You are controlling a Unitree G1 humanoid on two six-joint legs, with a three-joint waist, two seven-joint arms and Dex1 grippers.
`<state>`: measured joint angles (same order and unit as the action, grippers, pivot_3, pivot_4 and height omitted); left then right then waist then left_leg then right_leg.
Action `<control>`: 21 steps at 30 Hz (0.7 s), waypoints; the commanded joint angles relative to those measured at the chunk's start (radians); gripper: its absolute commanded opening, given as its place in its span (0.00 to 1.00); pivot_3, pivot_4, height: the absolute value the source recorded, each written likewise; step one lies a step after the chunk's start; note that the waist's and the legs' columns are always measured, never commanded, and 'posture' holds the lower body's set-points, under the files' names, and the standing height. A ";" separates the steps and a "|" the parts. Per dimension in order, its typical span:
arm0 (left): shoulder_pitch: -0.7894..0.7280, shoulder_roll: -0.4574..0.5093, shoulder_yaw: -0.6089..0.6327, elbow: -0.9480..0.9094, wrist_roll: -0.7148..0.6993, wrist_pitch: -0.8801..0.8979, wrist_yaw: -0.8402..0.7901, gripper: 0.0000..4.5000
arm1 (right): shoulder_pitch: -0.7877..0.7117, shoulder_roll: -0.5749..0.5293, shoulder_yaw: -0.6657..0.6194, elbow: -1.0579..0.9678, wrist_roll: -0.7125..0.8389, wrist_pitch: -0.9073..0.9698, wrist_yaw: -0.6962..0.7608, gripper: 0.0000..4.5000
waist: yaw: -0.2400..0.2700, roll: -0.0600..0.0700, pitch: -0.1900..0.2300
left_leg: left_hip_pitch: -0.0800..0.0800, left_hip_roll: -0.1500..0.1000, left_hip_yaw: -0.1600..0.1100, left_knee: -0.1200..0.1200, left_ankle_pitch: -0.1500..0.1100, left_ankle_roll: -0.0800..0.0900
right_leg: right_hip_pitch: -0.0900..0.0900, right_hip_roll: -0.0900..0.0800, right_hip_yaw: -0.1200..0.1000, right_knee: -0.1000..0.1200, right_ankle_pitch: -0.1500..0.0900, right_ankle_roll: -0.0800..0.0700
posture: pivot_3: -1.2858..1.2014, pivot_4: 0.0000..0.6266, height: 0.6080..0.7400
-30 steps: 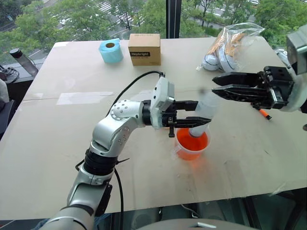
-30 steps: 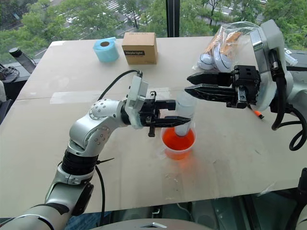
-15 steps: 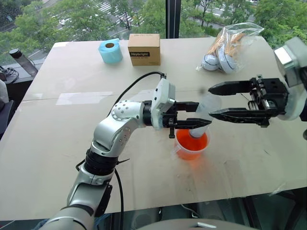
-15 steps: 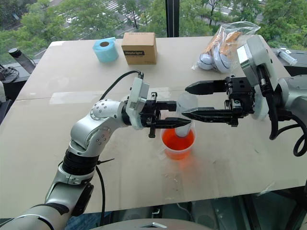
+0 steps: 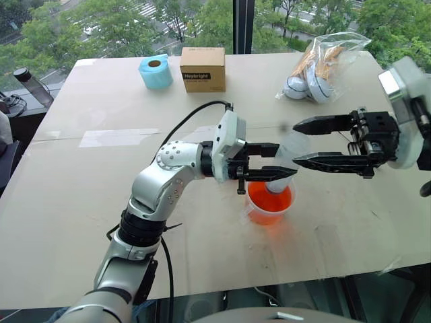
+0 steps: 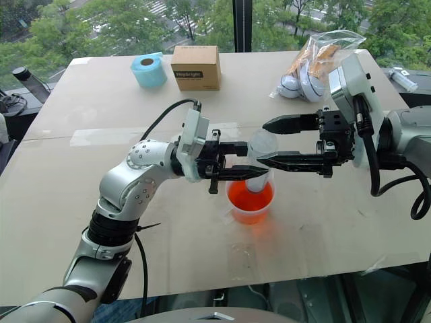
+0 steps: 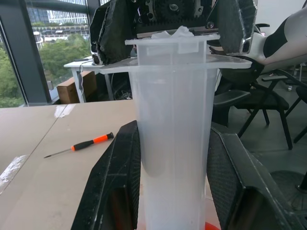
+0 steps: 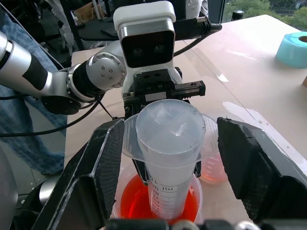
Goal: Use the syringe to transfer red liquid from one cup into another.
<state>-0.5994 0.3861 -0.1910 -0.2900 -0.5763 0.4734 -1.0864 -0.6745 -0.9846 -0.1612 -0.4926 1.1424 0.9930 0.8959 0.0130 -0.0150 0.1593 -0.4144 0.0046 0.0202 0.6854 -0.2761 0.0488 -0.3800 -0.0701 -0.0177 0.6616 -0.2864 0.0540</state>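
Two grippers meet over the middle of the table (image 5: 81, 202): the left gripper (image 5: 273, 161) is clamped tight on the syringe (image 5: 286, 161), holding its clear barrel upright with the lower end dipping into the wide handled cup (image 5: 269, 202) of red liquid (image 5: 269, 200). From the left wrist view, the black fingers (image 7: 117, 182) press both sides of the barrel, and the wide flange sits up top. The right gripper (image 5: 306, 142) comes in level from the right, jaws spread wide, one finger on either side of the syringe's top end, not touching it. The right wrist view peers straight down on the plunger end, red liquid pooled around the barrel below, and the smaller cup (image 8: 213, 167) stands just beside the wide one. Well behind, a blue tape roll (image 5: 155, 71), a cardboard box (image 5: 203, 68) and a plastic bag (image 5: 323, 64) sit near the window, and an orange-handled screwdriver (image 7: 81, 144) lies on the table.
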 commanded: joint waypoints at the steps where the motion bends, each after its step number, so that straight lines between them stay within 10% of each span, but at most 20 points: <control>1: -0.010 -0.011 0.011 -0.013 -0.013 -0.019 0.004 0.29 | 0.012 -0.012 -0.005 -0.021 -0.017 -0.018 0.024 0.37 | 0.000 0.000 0.000 | 0.000 0.000 0.000 0.000 0.000 0.000 | 0.000 0.000 0.000 0.000 0.000 0.000 | 0.52 0.24 1.00; 21: -0.006 -0.002 0.007 -0.012 -0.024 -0.008 -0.013 0.29 | -0.060 0.043 -0.078 0.071 0.076 -0.008 -0.063 0.30 | 0.000 0.000 0.000 | 0.000 0.000 0.000 0.000 0.000 0.000 | 0.000 0.000 0.000 0.000 0.000 0.000 | 0.52 0.24 1.00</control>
<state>-0.6045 0.3806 -0.1751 -0.2716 -0.5920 0.4731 -1.0856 -0.6900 -0.9508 -0.1647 -0.4477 1.1739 0.9972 0.8686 0.0125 -0.0150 0.1593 -0.4143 0.0046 0.0200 0.6853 -0.2761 0.0488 -0.3800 -0.0701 -0.0177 0.6616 -0.2864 0.0540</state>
